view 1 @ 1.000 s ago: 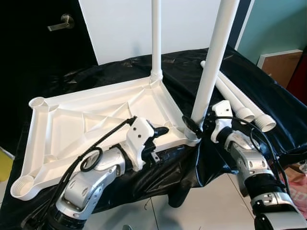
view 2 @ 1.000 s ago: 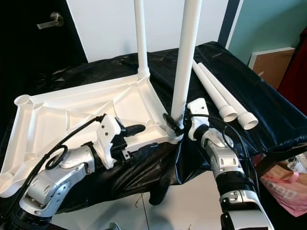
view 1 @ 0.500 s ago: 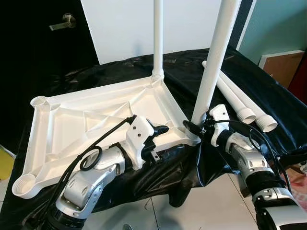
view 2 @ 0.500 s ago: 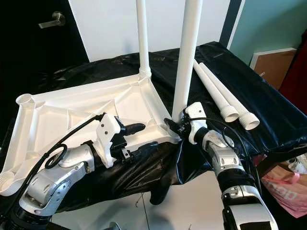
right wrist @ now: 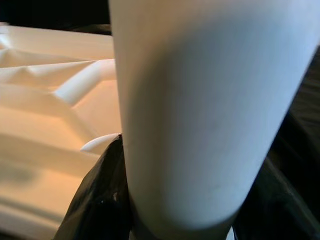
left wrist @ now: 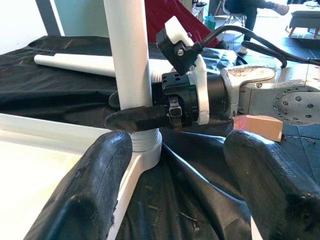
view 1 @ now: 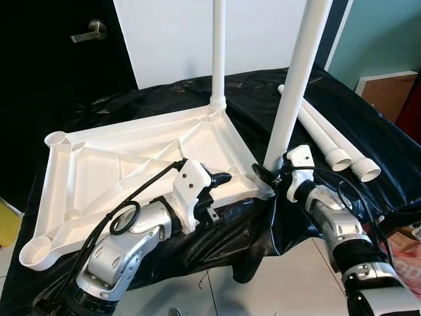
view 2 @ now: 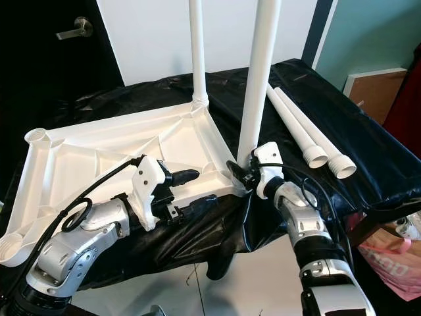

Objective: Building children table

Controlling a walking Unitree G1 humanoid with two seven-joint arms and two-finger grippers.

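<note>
A white moulded plastic tabletop [view 1: 131,158] lies upside down, ribs upward, on a worktop draped in crinkled black sheeting [view 1: 368,125], filling the scene from about 9 o'clock to the centre. Two long white plastic tube legs stand upright in its corner sockets: a far leg [view 1: 218,52] at roughly 12 o'clock and a near leg [view 1: 295,79] at roughly 1 o'clock, its ribbed foot seated in the near right corner socket [left wrist: 145,142]. The right claw [view 1: 270,172] is clamped on the near leg just above that socket, one black finger [left wrist: 142,117] lying across the front of the tube; in the right wrist view the tube [right wrist: 200,110] rises between the two dark fingers [right wrist: 97,200], pressed close on both sides. The left claw [view 1: 220,179] hovers over the near rim of the tabletop at about 6 o'clock, its fingers [left wrist: 95,190] held apart and closed on nothing, aimed toward the near leg's base. Two more loose white tube legs [view 1: 329,141] lie side by side on the black sheeting at about 3 o'clock, their ribbed open ends toward the worktop's near edge. Behind, at 11 o'clock, stands a black door with a metal lever handle [view 1: 89,31], beside a white wall panel [view 1: 171,39].
</note>
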